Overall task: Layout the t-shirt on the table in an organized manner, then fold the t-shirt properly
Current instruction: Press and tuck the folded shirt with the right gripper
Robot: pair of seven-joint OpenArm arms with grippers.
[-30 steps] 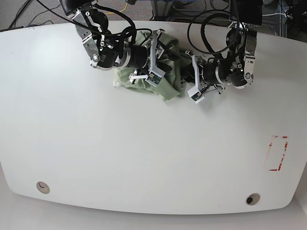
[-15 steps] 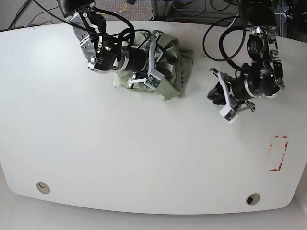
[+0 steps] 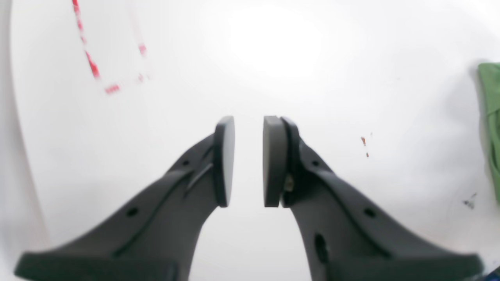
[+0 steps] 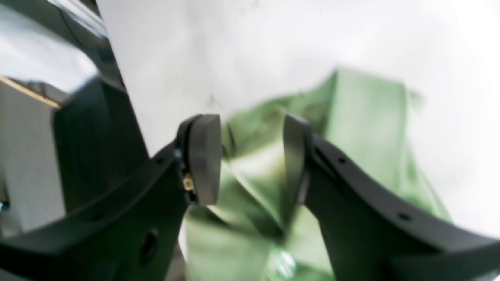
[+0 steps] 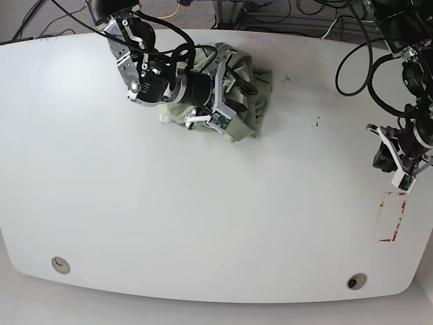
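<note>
The pale green t-shirt lies crumpled in a heap at the back middle of the white table. My right gripper hovers over the heap's middle. In the right wrist view this gripper is open, and folds of the t-shirt show between and beyond its fingers. My left gripper is far off near the table's right edge. Its pads stand a narrow gap apart over bare table with nothing between them. Only a strip of the t-shirt shows at that view's right edge.
A red rectangular marking lies just in front of the left gripper and appears as marking in its wrist view. Two grommet holes sit near the front edge. Small dark specks dot the table. Cables hang behind the table.
My left arm has swung away from the t-shirt to the table's right edge, near the red marking. The right arm has stayed over the heap, shifting only slightly.
</note>
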